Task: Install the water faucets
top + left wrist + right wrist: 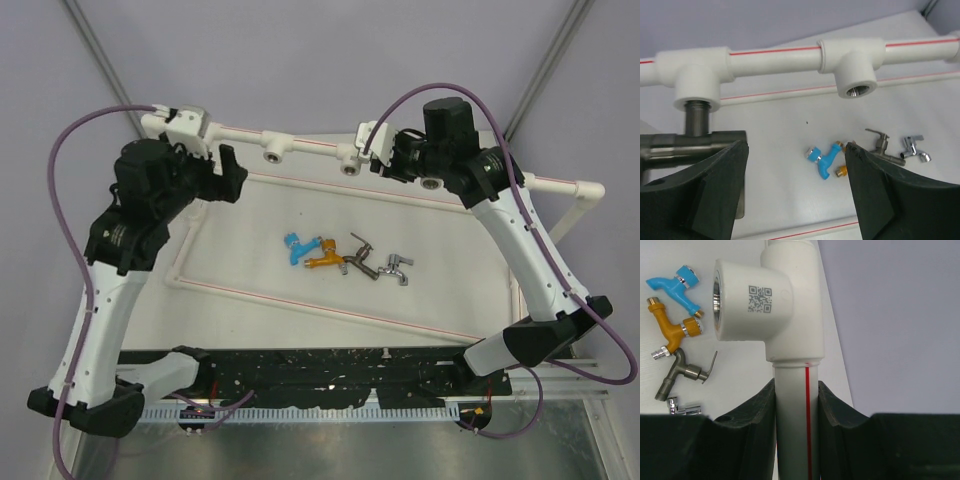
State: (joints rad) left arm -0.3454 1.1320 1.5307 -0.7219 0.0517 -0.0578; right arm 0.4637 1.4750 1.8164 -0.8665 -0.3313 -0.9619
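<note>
My left gripper is spread wide with nothing between its fingers. One finger sits just in front of the large dark-grey faucet; I cannot tell whether it touches. The faucet's threaded stem is up in the socket of the left tee. A few threads show below the rim, so I judge it started but perhaps not fully seated.

My right gripper is clamped around the white pipe just below the QR-marked tee, which I take to be steadying the frame.

By my count one faucet of five is in. The blue faucet, orange faucet, dark metal faucet and chrome faucet lie loose in a cluster on the table, apart from the frame.

The middle tee's socket shows bare metal thread and holds nothing. The QR-marked tee's socket looks empty too.
</note>
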